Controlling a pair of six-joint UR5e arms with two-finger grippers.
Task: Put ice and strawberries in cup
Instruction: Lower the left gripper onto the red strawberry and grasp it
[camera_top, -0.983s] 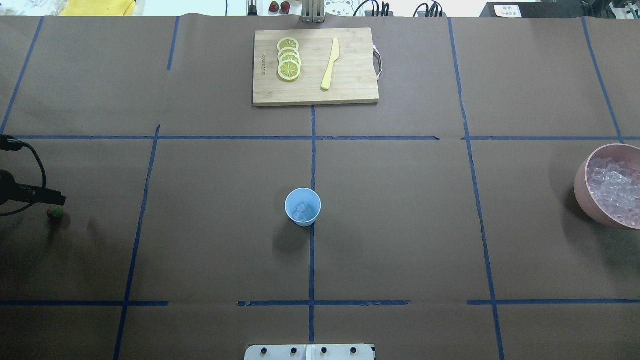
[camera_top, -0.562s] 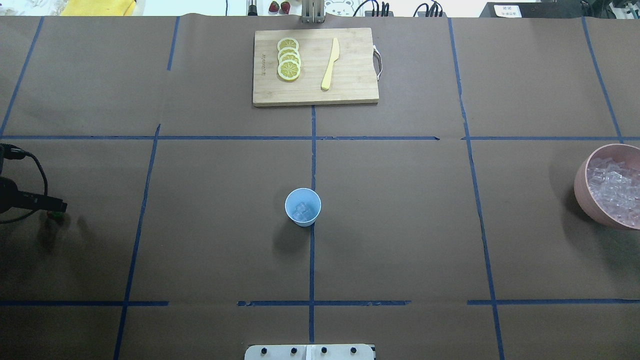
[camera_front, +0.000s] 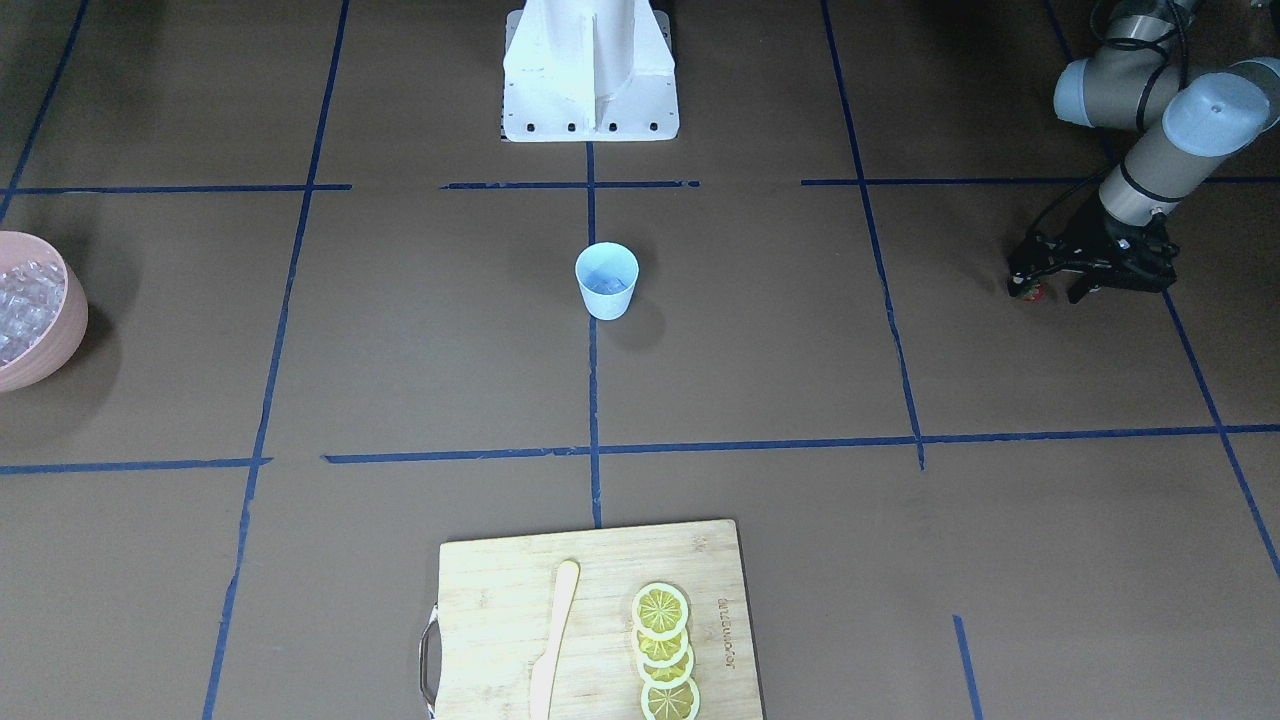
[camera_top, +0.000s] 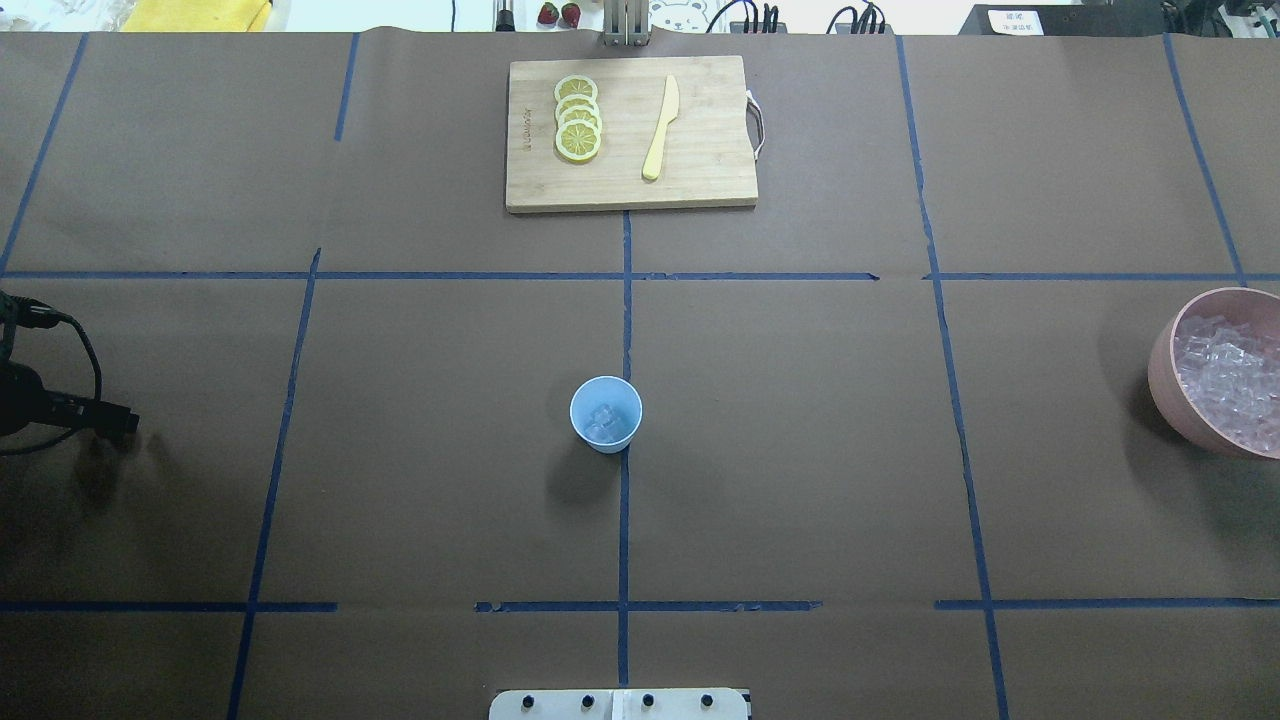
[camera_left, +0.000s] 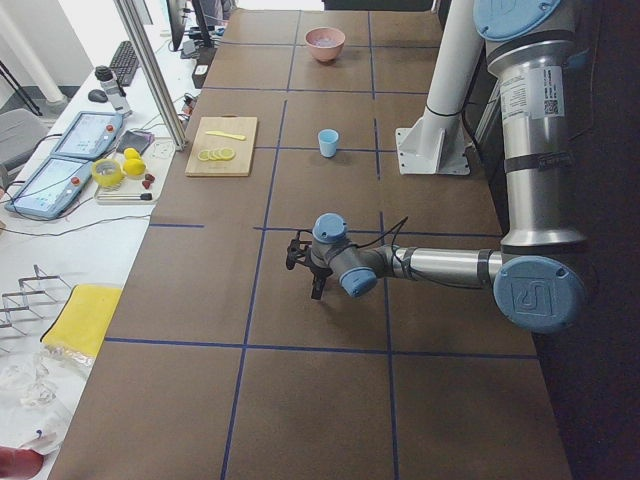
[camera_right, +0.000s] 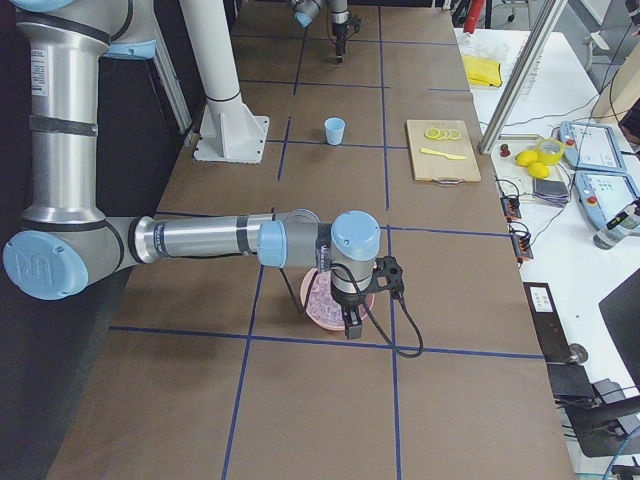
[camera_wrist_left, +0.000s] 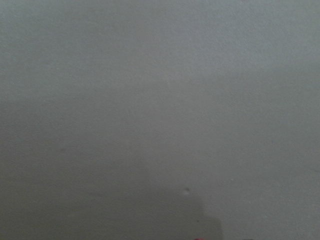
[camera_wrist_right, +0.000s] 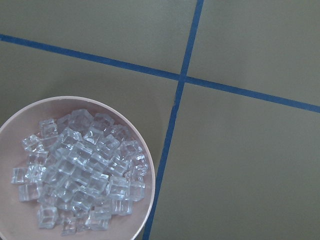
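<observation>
Hovering low over the desk's near left end, the left claw (camera_front: 1025, 280) has the strawberry (camera_front: 1035, 292) right at its tips; I cannot tell its grip. Mid-desk, the cup (camera_top: 605, 413) holds ice (camera_top: 603, 424). Farthest off, the right claw (camera_right: 351, 325) hangs beyond the pink bowl (camera_top: 1163, 385), its grip equally unclear.

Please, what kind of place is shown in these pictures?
Probably a robotics lab: a robot arm reaches over a table marked with blue tape lines, and a side desk holds control tablets and a keyboard.
</observation>
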